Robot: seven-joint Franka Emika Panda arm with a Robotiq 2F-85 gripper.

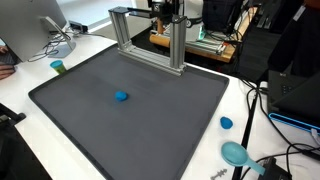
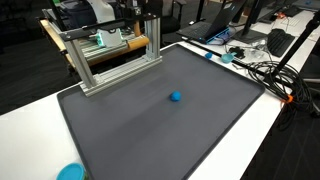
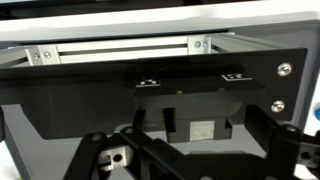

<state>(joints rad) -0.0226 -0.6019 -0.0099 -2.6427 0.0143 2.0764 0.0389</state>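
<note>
A small blue ball (image 1: pixel 121 97) (image 2: pixel 175 97) lies alone on the dark grey mat (image 1: pixel 150 130) (image 2: pixel 140 135). Just inside the mat's back edge stands an aluminium frame (image 1: pixel 150 42) (image 2: pixel 110 55). My gripper (image 1: pixel 166 10) (image 2: pixel 148 10) hangs right over the top of that frame, far from the ball. In the wrist view the gripper (image 3: pixel 195 160) is open, its dark fingers (image 3: pixel 95 155) spread wide with a black block between them. The frame's rail (image 3: pixel 120 47) runs across the top of that view. The ball does not show there.
On the white table round the mat are a green cup (image 1: pixel 58 67), a second blue ball (image 1: pixel 226 123), a teal dish (image 1: pixel 235 153) (image 2: pixel 70 172) and cables (image 1: pixel 262 105) (image 2: pixel 265 70). A monitor (image 1: pixel 40 25) stands at one back corner.
</note>
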